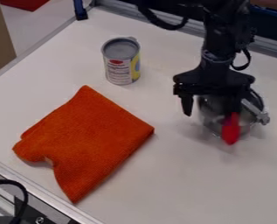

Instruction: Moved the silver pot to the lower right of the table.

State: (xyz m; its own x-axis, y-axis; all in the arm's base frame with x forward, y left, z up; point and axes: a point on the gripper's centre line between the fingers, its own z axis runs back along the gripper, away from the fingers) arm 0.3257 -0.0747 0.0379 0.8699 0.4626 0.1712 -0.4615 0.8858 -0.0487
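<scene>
Silver pot (212, 124) sits on the right side of the table (184, 183) beneath my gripper (219, 109), jaws spread and released, a straddling placement presumably chosen so closing could secure it for lower-right transfer.

So the black arm (215, 39) drops in from the top edge, right of center, with the wrist (213, 65) pointing pretty much straight down. Claw (218, 109) hangs at the bottom, fingers (187, 105) spread wide apart. Black cabling (164, 22) loops off the arm too.
</scene>
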